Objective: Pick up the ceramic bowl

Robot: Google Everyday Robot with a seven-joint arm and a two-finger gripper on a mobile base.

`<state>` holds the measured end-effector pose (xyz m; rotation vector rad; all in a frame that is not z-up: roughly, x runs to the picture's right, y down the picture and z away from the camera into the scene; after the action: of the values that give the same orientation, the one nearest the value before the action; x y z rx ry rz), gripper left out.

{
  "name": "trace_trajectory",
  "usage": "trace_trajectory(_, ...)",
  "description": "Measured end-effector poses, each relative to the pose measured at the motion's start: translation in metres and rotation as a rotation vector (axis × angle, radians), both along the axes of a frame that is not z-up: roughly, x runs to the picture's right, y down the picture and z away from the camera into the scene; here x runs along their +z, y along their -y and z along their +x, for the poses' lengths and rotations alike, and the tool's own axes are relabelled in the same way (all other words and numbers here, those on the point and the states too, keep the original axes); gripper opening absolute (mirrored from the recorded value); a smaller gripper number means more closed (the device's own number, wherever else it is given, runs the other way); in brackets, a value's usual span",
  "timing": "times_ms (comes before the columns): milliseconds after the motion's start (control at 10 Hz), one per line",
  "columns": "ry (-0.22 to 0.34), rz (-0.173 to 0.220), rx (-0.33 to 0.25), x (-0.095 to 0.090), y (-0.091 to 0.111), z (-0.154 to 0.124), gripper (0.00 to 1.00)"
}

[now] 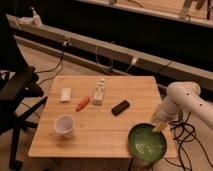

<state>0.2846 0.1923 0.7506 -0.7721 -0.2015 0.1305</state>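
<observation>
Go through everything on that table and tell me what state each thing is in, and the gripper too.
ceramic bowl: upright, at the table's near right corner.
gripper: low, at the bowl's far right rim.
white cup: upright, mouth up.
small bottle: lying on its side.
orange item: lying flat.
black block: lying flat.
white packet: lying flat.
</observation>
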Motion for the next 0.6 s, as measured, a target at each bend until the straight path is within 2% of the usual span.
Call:
trace_trajectory(100, 0.006, -0.005, -0.006, 0.007, -0.002, -0.004, 0.49)
trace_trajectory(300, -0.004, 0.01, 0.019, 0.007, -0.004, 0.0, 0.68)
trace_trajectory(400, -0.005, 0.021, 0.042, 0.007, 0.002, 0.002, 0.76)
trace_trajectory(600, 0.015, 0.019, 0.072, 0.016, 0.007, 0.001, 0.8)
